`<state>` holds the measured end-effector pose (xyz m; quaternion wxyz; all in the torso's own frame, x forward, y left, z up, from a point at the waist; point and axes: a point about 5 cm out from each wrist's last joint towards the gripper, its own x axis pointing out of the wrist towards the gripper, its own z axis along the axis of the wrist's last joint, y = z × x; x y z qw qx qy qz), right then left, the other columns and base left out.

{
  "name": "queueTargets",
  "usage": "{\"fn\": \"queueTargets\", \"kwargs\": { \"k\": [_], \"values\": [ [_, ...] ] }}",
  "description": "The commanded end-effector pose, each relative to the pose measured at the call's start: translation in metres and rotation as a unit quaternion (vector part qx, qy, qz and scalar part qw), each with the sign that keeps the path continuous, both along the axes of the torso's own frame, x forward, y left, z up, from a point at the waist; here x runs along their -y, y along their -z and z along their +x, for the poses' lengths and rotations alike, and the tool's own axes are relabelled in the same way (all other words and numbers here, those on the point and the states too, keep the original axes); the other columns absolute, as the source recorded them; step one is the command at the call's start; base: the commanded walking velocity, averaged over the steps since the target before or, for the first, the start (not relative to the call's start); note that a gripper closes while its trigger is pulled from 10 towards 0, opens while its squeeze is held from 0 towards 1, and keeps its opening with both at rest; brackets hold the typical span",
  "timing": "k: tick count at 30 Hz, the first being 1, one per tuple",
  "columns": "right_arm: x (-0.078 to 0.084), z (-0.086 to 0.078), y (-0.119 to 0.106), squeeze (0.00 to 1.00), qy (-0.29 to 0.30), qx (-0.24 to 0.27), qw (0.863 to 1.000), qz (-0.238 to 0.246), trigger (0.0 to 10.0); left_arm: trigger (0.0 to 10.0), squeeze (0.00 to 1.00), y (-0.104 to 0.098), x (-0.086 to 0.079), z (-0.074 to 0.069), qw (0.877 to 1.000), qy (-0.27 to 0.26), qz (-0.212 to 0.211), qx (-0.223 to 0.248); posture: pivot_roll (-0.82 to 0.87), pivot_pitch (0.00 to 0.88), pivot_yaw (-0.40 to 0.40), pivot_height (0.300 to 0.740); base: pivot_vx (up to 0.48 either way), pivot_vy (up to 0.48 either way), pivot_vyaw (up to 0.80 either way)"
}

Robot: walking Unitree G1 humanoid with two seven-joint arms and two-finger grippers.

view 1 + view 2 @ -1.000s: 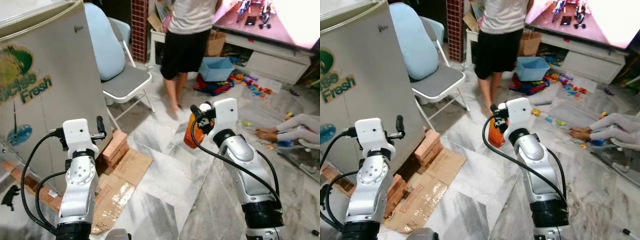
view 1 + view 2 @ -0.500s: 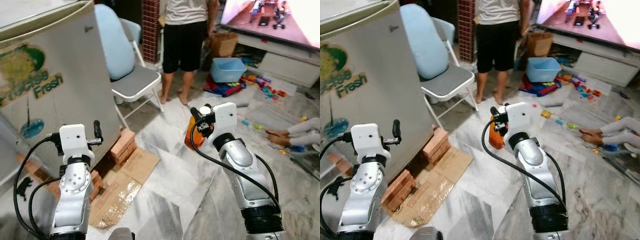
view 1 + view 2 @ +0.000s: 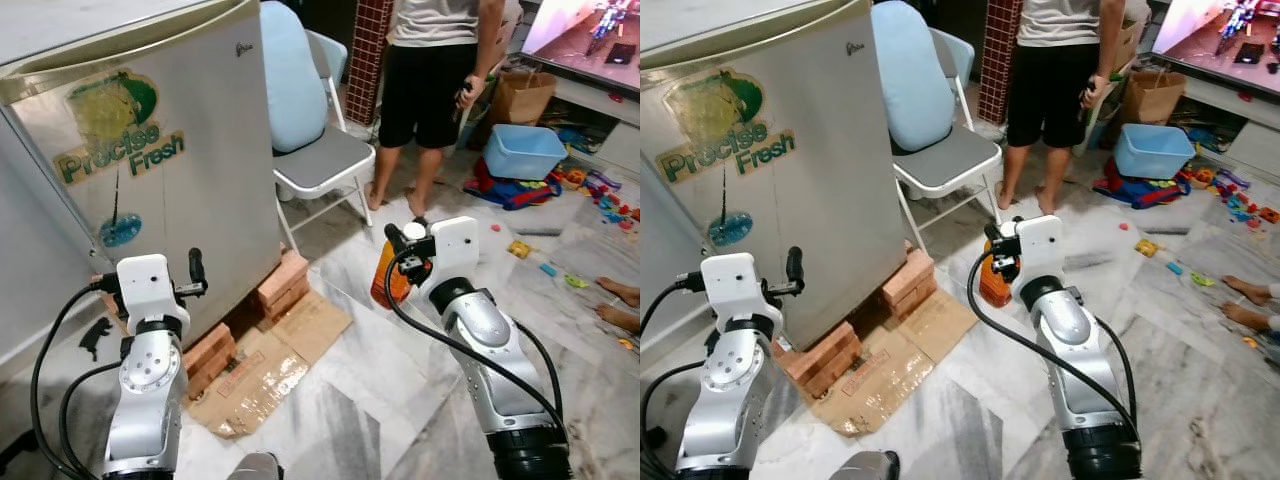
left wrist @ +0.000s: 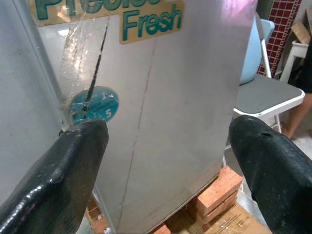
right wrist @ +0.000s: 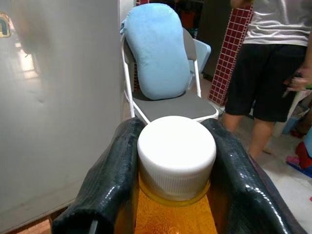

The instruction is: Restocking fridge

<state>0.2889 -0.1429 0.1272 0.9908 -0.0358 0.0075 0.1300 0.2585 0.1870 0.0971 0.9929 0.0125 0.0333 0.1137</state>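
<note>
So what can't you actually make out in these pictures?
- Fridge: no handle can be seen.
- Orange bottle: its label is hidden in the right wrist view by the right gripper's fingers, and in the eye views by the wrist.
- Person: above the chest is cut off by the top edge.

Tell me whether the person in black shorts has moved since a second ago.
Cannot tell: the person stands by the red tiled pillar as before; the camera turned.
</note>
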Motion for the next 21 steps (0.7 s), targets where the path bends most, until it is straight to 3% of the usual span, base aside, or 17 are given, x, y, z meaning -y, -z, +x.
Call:
{"fn": "queueTargets", "kwargs": {
  "k": [1,7,21],
  "values": [
    [-0.0043,0.0048,-0.0163,0.00,-0.005,0.030,1.000,0.003,10.0,10.0,0.00,-0.0022,-0.0027,0.0022,1.000,-0.001,0.000,-0.001,0.06,0.000,-0.028,0.740,0.000,0.480,0.79],
    [0.0020,0.0060,-0.0197,0.00,-0.001,0.033,0.999,-0.001,10.0,10.0,0.00,-0.0026,-0.0012,0.0021,1.000,0.000,-0.004,-0.001,0.05,0.000,-0.028,0.740,0.000,0.480,0.57],
    [0.0018,0.0024,-0.0182,0.00,0.013,0.033,0.999,0.006,10.0,10.0,0.00,-0.0005,0.0042,0.0037,1.000,0.016,0.003,-0.011,0.04,0.000,-0.013,0.740,0.000,0.380,0.00]
  ]
}}
